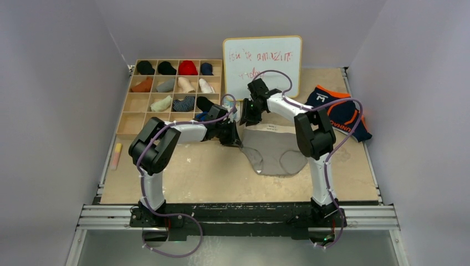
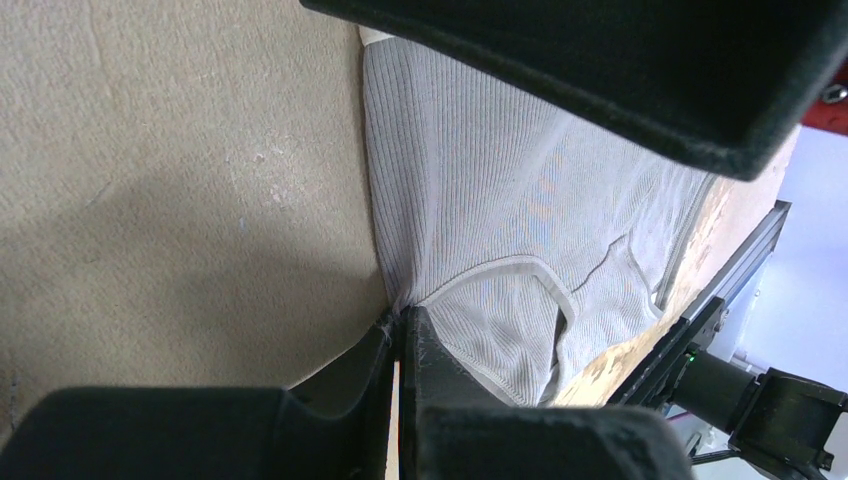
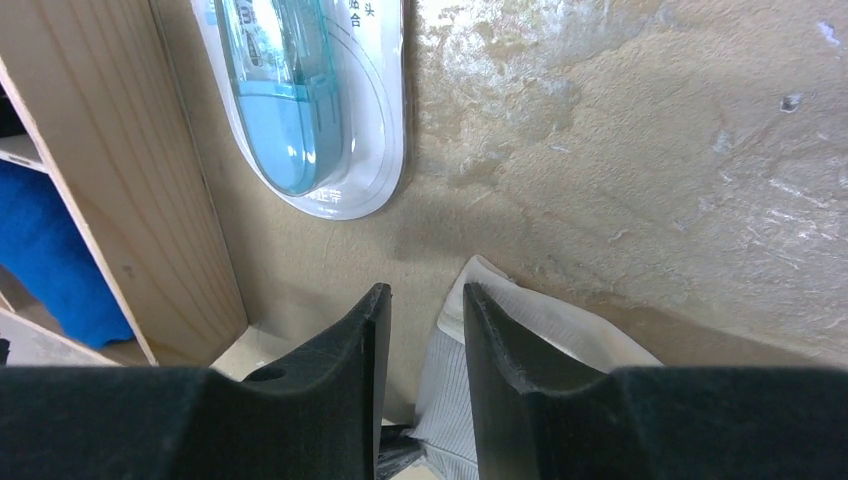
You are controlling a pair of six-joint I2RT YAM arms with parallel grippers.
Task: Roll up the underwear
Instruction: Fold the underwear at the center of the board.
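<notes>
Pinching grey underwear (image 2: 500,200) edge with left pincer (image 2: 400,318) clamped; I am holding right pincer (image 3: 425,300) narrowly parted astride waistband (image 3: 560,325) corner.

The left gripper (image 2: 402,335) pinches the grey underwear's (image 2: 480,200) edge.

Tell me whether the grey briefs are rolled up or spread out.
Spread out. The grey briefs lie flat on the table, their full outline showing and no roll begun; the left pincer pinches one edge.

On the table (image 1: 210,172), the near briefs (image 1: 274,152) lie centre, the far briefs (image 1: 338,113) right-rear, the compartment box (image 1: 130,124) left-rear.
</notes>
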